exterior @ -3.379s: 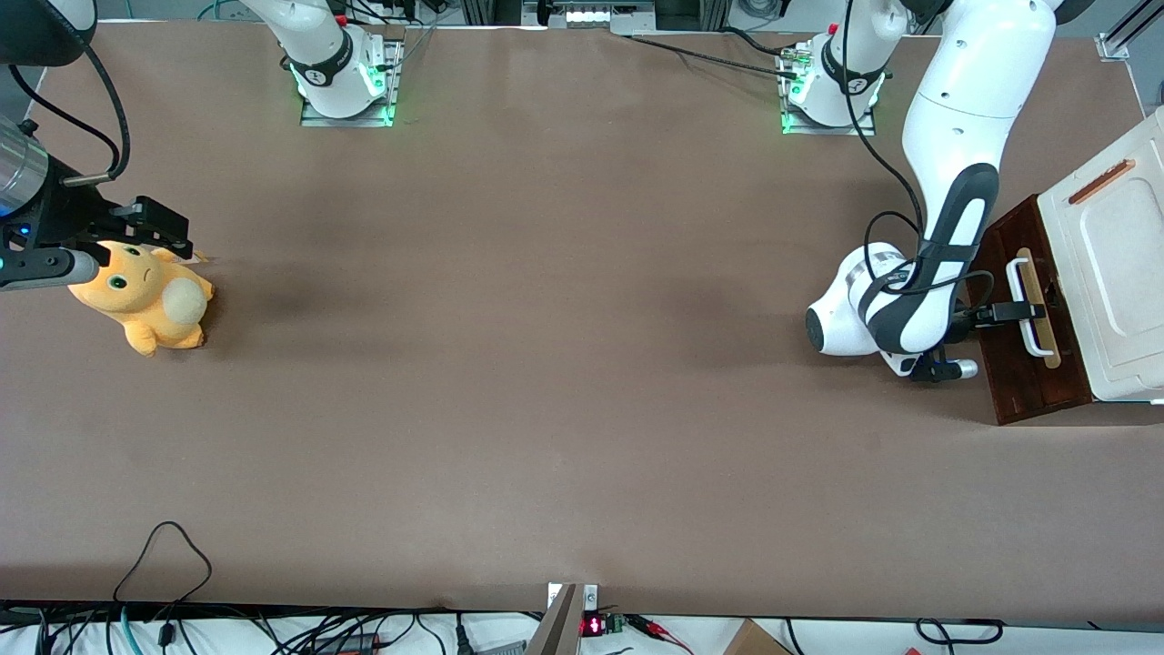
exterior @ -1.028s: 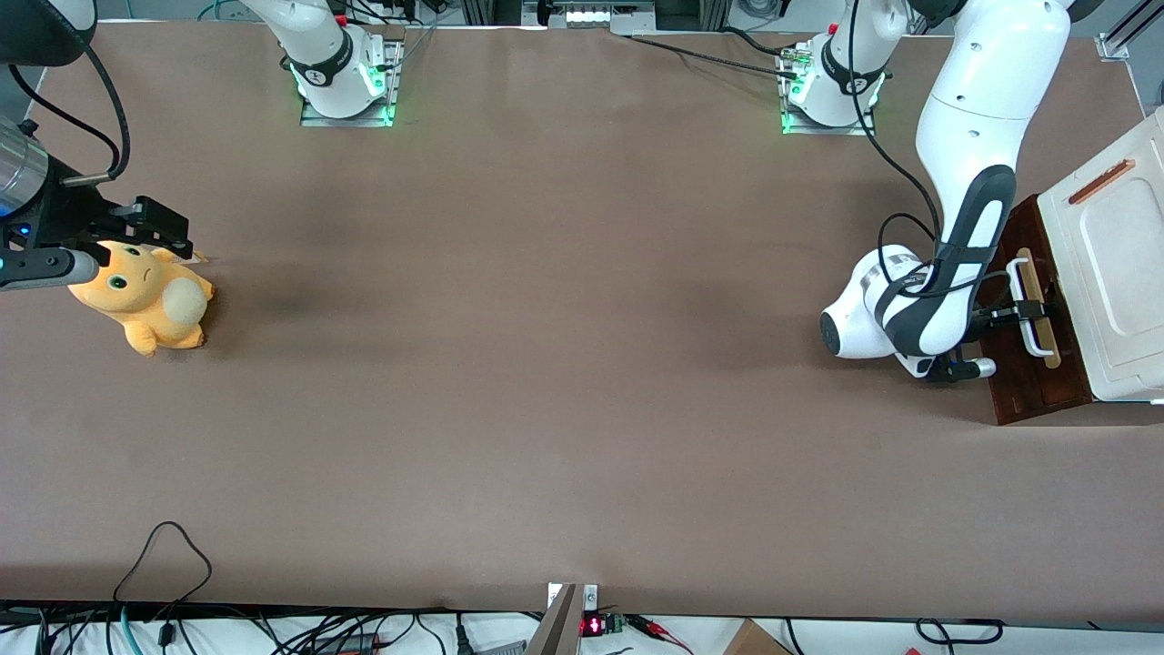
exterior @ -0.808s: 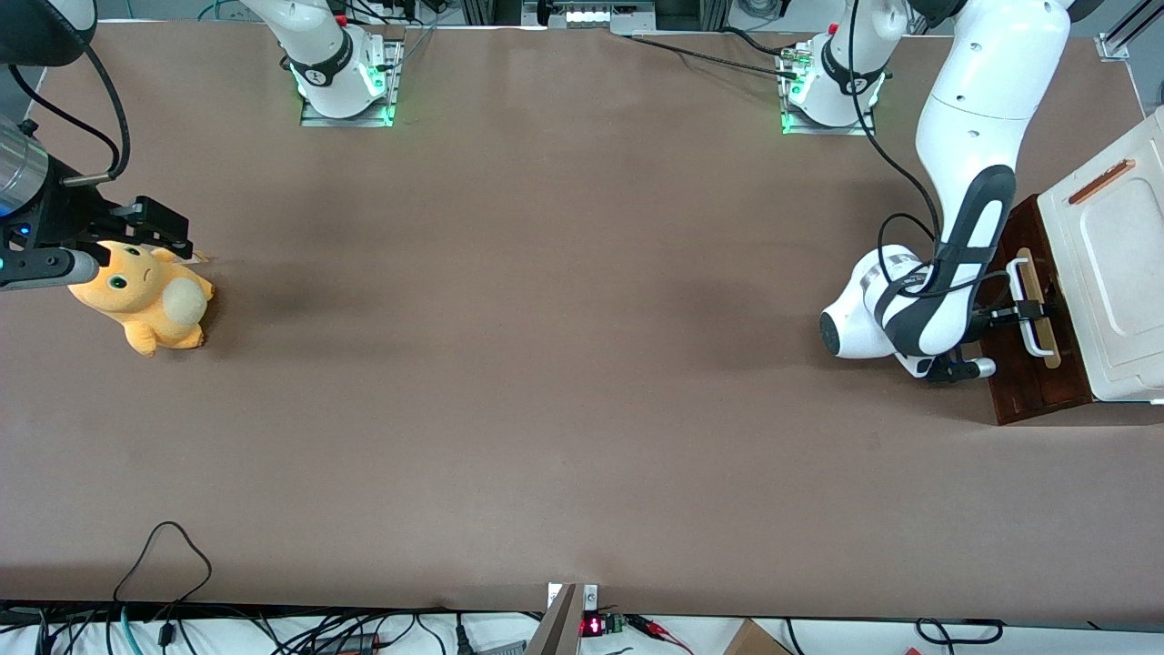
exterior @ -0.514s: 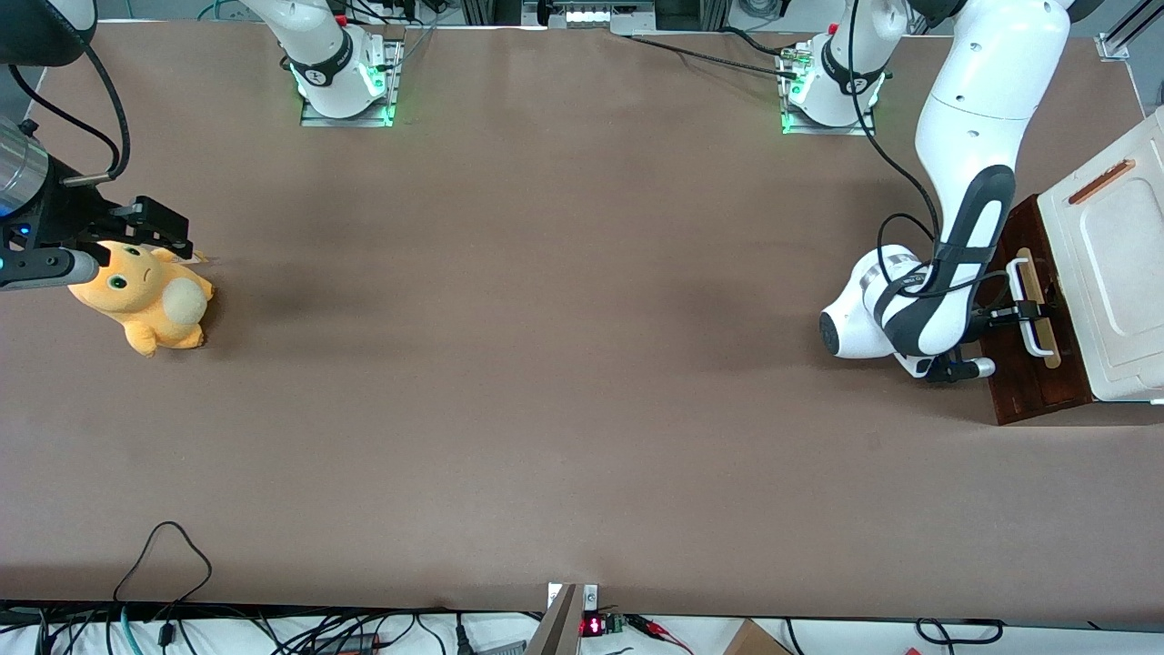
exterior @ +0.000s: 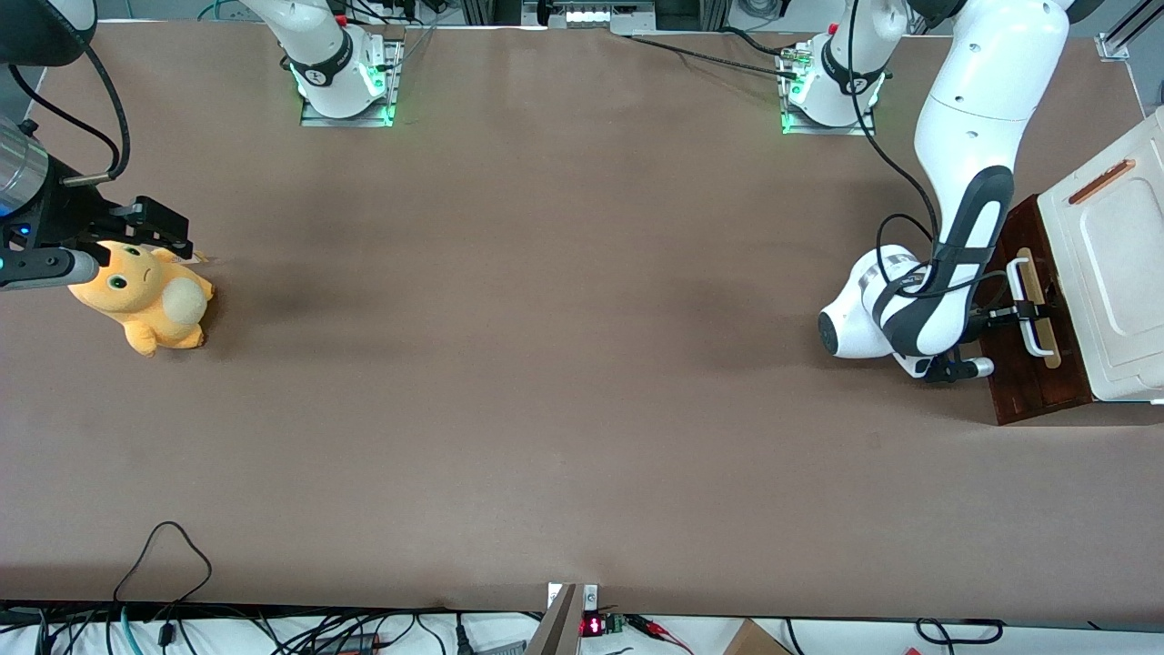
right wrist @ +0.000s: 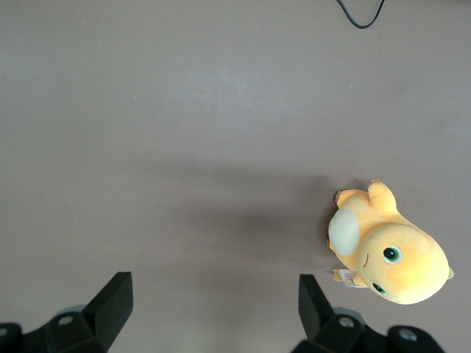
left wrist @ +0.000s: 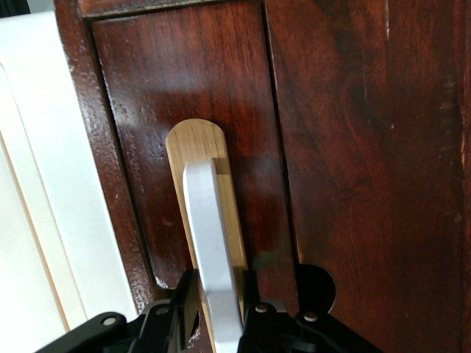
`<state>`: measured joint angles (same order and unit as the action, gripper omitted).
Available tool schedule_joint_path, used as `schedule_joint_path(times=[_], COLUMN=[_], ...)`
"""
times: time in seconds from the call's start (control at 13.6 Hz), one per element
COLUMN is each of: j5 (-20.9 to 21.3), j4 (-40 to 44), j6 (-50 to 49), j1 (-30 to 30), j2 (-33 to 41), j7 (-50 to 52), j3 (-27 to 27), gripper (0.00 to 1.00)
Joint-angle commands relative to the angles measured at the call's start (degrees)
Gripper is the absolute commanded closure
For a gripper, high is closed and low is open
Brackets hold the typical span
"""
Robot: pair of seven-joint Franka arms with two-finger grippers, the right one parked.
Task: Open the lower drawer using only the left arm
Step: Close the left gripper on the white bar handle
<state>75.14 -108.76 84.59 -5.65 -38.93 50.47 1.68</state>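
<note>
On the brown counter (exterior: pixel 546 382), toward the parked arm's end, an orange plush toy (exterior: pixel 145 300) lies on its side, its pale belly turned up; in the right wrist view the same toy (right wrist: pixel 390 254) rests alone on the bare surface. A loop of black cable (exterior: pixel 164 555) lies at the counter's edge nearest the front camera.

The middle of the counter carries nothing that stands out.

Toward the working arm's end, the left arm (exterior: pixel 964 173) bends down from its base, its black forearm inlay facing up and its rounded white wrist just above the counter. Its gripper (exterior: pixel 1026 312) reaches level into the front of the lower drawer (exterior: pixel 1023 382), a dark red-brown wooden face that stands at the working arm's end, beneath the white moulded panel (exterior: pixel 1109 273) with its thin copper-brown bar (exterior: pixel 1100 182).

The white loop handle (exterior: pixel 1029 314) runs along a pale wood strip (exterior: pixel 1046 318) on the drawer front. In the left wrist view the handle (left wrist: pixel 210 257) passes straight between the two black fingers (left wrist: pixel 180 312), and the jaws are part shut around it, with a gap between finger and handle. The pale strip (left wrist: pixel 199 147) shows rounded just past the handle's end, set in the recessed panel of the drawer front (left wrist: pixel 353 147).
</note>
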Motion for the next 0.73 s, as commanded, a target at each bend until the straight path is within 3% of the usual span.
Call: schedule_joint_path(times=[0.0, 0.66], j5=[0.54, 0.36], j4=[0.65, 0.30], j6=[-0.83, -2.32], j1=[0.20, 0.29], j2=[-0.36, -0.36], j7=[0.42, 1.82], j3=[0.25, 0.25], gripper=[0.71, 0.77])
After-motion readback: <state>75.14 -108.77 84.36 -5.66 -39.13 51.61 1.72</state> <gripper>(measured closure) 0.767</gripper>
